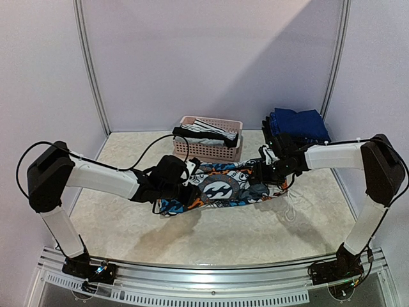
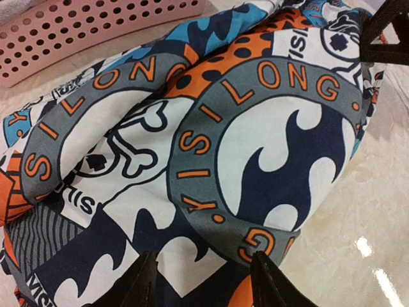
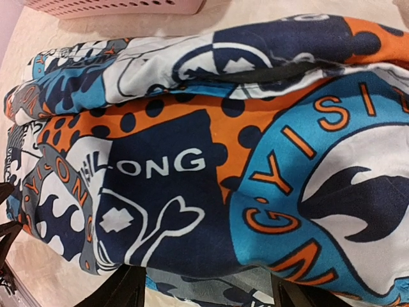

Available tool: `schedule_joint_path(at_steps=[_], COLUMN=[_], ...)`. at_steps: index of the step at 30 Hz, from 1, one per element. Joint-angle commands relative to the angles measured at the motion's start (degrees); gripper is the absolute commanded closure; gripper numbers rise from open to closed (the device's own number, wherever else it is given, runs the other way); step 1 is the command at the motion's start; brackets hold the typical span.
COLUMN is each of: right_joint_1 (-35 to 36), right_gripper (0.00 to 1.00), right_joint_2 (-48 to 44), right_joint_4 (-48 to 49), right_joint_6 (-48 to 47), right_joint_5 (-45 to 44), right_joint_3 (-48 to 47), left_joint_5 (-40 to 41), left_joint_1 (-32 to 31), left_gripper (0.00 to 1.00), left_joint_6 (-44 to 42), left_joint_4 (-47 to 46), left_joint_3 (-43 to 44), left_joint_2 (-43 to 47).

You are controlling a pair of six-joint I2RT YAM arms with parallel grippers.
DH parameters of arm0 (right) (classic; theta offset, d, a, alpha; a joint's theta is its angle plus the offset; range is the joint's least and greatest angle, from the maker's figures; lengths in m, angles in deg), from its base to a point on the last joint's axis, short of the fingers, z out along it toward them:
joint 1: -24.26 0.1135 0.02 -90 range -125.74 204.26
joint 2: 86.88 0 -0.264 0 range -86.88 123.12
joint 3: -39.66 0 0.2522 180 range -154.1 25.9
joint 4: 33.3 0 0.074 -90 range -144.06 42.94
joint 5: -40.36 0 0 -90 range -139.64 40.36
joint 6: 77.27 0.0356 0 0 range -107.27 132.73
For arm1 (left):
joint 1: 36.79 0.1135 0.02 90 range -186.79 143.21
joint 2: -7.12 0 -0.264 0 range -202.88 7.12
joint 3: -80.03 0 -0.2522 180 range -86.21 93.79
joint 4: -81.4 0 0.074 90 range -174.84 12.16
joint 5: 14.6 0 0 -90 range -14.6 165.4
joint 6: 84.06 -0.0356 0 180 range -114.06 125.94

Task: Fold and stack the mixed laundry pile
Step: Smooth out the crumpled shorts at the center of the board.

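Observation:
The orange-blue-black-white patterned garment (image 1: 220, 187) lies bunched and partly folded on the table between both arms. It fills the left wrist view (image 2: 211, 147) and the right wrist view (image 3: 211, 160). My left gripper (image 1: 187, 181) is at its left end; its jaws (image 2: 204, 281) stand open, with the cloth under and between the fingertips. My right gripper (image 1: 268, 174) is at its right end; its jaws (image 3: 208, 291) stand partly open astride the cloth's edge. A black-and-white striped piece (image 1: 206, 130) lies across the basket top. A navy folded stack (image 1: 298, 123) sits at the back right.
The pale pink slatted basket (image 1: 208, 150) stands just behind the garment; its wall shows in the left wrist view (image 2: 77, 32) and the right wrist view (image 3: 128, 6). A white drawstring (image 1: 291, 208) trails on the table at the garment's right. Walls enclose the table at back and sides.

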Motion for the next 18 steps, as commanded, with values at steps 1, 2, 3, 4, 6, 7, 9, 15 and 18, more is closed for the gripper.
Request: schedule_joint_path(at_steps=[1,2,3,4,6,7,9,15,18], right_joint_1=[-1.5,-1.9,-2.1,-2.2,-2.5,-2.7,-3.1,-3.9,-3.9], right_gripper=[0.33,0.33,0.33,0.32,0.32,0.32,0.31,0.31,0.30], right_joint_2=[3.4,4.1,4.4,4.9,5.9,6.2,7.4,10.4,10.9], right_joint_4=[-1.6,-1.6,-1.6,-1.8,-2.0,-2.2,-2.7,-4.4,-5.3], right_joint_6=[0.9,1.0,1.1,1.2,1.2,1.2,1.2,1.3,1.3], right_joint_5=[-0.8,-0.7,-0.8,-0.7,-0.5,-0.5,-0.6,-1.7,-1.6], right_joint_3=[-2.8,-3.2,-3.7,-4.2,-5.0,-5.4,-6.2,-7.2,-6.0], left_joint_5=[2.4,2.5,2.5,2.5,2.5,2.6,2.6,2.6,2.6], left_joint_1=[0.5,0.9,1.2,1.4,1.8,2.0,2.3,3.0,3.0], left_gripper=[0.50,0.50,0.51,0.51,0.51,0.51,0.51,0.52,0.52], left_joint_6=[-0.4,-0.2,0.0,0.0,0.2,0.2,0.5,0.8,0.8], left_joint_4=[0.4,0.4,0.3,0.3,0.1,0.0,0.0,-0.1,0.0], left_joint_3=[-0.3,-0.4,-0.5,-0.8,-1.1,-1.2,-1.3,-1.5,-1.8], left_joint_2=[-0.5,-0.5,-0.6,-0.6,-0.8,-0.9,-1.2,-2.5,-3.0])
